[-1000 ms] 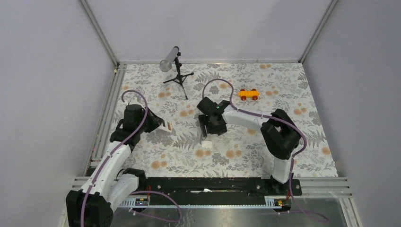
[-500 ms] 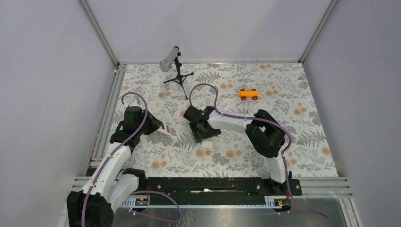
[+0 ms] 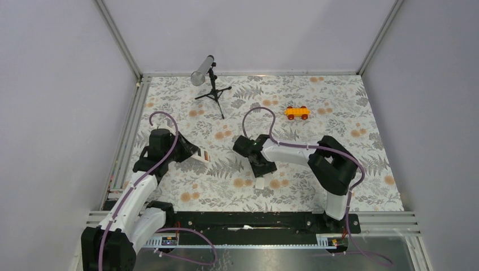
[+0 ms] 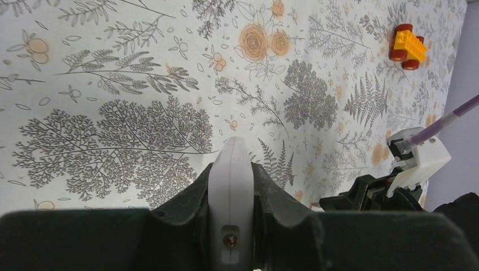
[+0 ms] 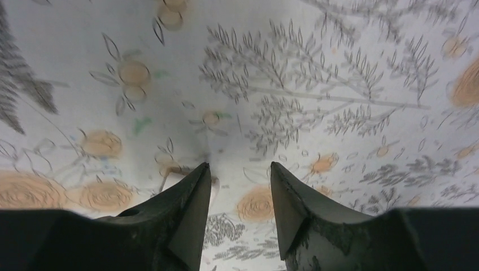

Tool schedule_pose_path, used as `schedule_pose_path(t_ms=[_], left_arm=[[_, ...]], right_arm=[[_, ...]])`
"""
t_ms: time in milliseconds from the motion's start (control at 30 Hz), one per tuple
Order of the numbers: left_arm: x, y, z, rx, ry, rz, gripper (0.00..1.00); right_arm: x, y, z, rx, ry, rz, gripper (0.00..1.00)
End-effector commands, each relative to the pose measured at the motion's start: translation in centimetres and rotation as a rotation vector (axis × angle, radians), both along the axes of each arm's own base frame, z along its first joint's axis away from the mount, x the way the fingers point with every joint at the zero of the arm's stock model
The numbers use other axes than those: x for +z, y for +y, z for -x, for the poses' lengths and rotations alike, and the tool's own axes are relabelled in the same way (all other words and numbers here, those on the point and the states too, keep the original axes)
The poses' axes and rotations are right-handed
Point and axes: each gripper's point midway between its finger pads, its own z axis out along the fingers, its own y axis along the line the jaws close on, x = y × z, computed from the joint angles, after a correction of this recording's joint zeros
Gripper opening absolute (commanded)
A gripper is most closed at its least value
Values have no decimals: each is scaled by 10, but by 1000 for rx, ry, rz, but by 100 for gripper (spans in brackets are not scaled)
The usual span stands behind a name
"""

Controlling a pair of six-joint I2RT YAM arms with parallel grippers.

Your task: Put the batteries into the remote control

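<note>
My left gripper (image 3: pixel 192 152) is shut on the remote control (image 3: pixel 201 156), holding it above the left part of the mat. In the left wrist view the remote control (image 4: pixel 230 186) stands edge-on between the jaws of the left gripper (image 4: pixel 231 169), showing only its white side. My right gripper (image 3: pixel 261 168) hangs low over the middle of the mat. The right wrist view shows that gripper (image 5: pixel 239 165) open, with only floral mat between its fingers. A small white flat piece (image 3: pixel 260 182) lies on the mat just in front of it. The batteries show in the remote's open compartment.
An orange toy car (image 3: pixel 297 112) sits at the back right of the floral mat (image 3: pixel 316 186), and the toy car (image 4: pixel 408 46) also shows in the left wrist view. A small black tripod (image 3: pixel 213 93) carrying a grey tube stands at the back left. Metal rails edge the mat.
My right gripper swung left, then came back right and nearer, its jaws narrower than before. The white piece now lies nearer and further right. The left arm nudged the remote slightly right.
</note>
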Motion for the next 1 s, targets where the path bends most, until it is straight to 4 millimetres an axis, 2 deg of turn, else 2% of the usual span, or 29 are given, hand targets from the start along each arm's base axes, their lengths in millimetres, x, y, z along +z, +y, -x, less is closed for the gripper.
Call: schedule_pose_path(t_ms=[0,67,167,233,300,367,400,467,500,567,633,767,967], left_arm=[[17,-12,-8,-56,-89,53,0],[18,-12,-8,-58,-93,53,0],[21,-11,-8,-58,-103,50,0],[22,-11,-8,-62,-103,44,0],[24,-9,-8,-61,-104,29,0],[28,-9,-8,-69,-111,19,0],[29,-9,-8,-75,-115,17,0],[32,-11,-9,-92,-121,19,0],[33,-11,-9,-100,-122,23,0],[33,-12,-9,-107,-114,29,0],[31,-11,-9,-105,-104,34,0],[28,-6,-12,-85,-96,36,0],[27,-1,-14,-74,-87,43,0]], right_arm=[[15,-2,24,-74,51,-110,51],[24,3,21,-88,27,-164,55],[43,12,2,-45,-62,-237,64],[56,23,-12,79,-125,-279,69],[64,39,-7,322,-93,-334,72],[61,51,19,564,19,-405,74],[57,51,31,646,69,-420,76],[47,41,52,795,156,-406,78],[42,34,56,839,172,-379,79],[35,22,58,895,179,-319,79],[34,17,54,920,158,-288,80],[30,22,51,944,138,-286,81],[7,24,62,974,186,-248,81]])
